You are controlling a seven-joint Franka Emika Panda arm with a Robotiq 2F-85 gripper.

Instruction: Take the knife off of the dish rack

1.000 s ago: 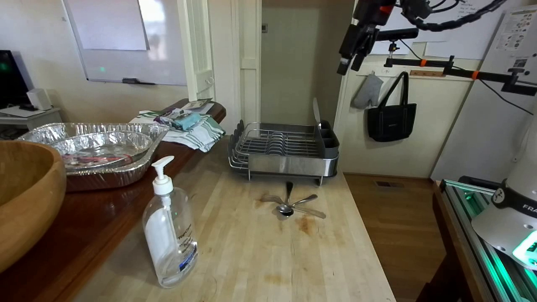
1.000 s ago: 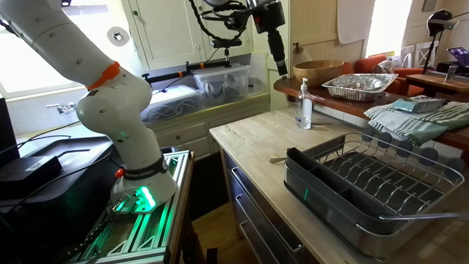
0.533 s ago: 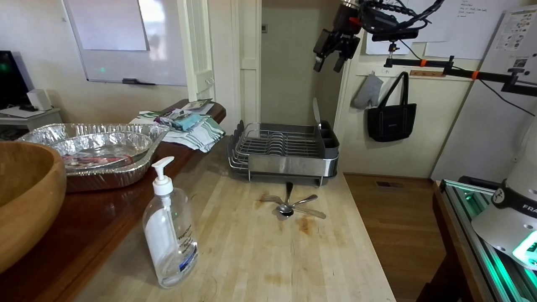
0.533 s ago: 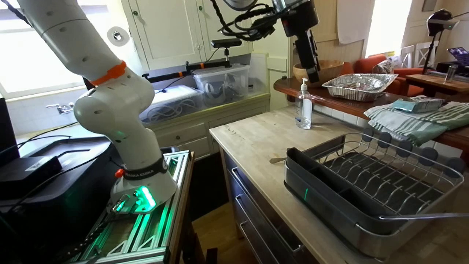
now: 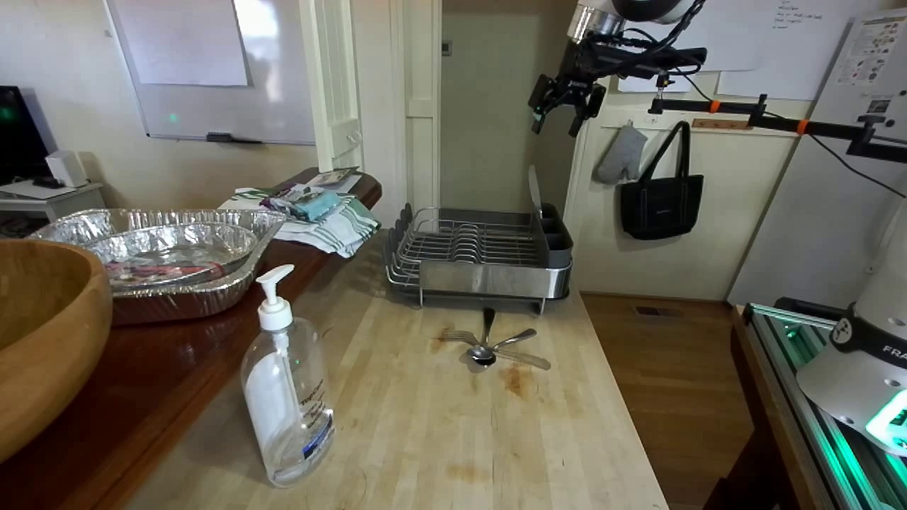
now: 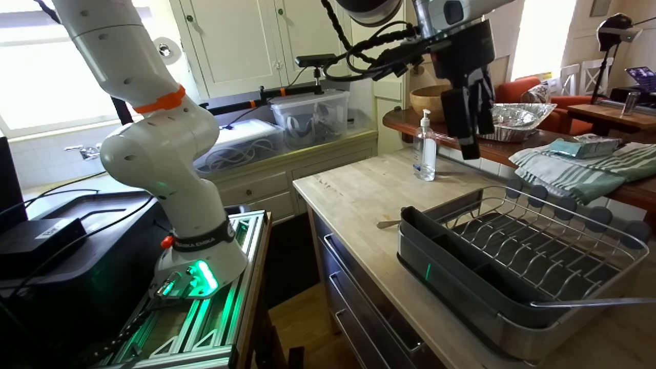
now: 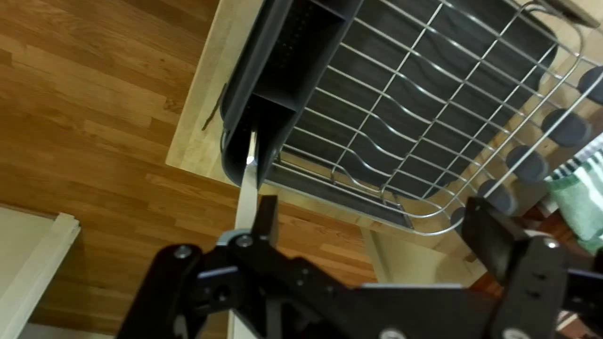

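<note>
The dish rack (image 5: 489, 280) stands on the wooden counter and shows in both exterior views, with its steel rim (image 6: 543, 338) near. A knife (image 5: 535, 188) stands in the rack's dark cutlery cup, its pale blade pointing up. In the wrist view the knife (image 7: 247, 197) leans out of the end compartment and its upper end is hidden behind the left finger. My gripper (image 5: 556, 129) is above the rack, apart from the knife. In the wrist view the gripper (image 7: 372, 207) is wide open with nothing between its fingers. The gripper also shows in an exterior view (image 6: 478, 143).
A fork (image 5: 460, 336) and spoons (image 5: 482, 354) lie crossed on the counter before the rack. A pump bottle (image 5: 290, 397) stands nearer. Foil trays (image 5: 191, 294), a wooden bowl (image 5: 49, 333) and striped towels (image 5: 347, 227) are on the raised ledge. The cutlery cup (image 6: 461, 279) has several compartments.
My gripper has moved from the robot's side across toward the rack and a little lower. Its fingers are as far apart as one second ago. The knife and rack have not moved.
</note>
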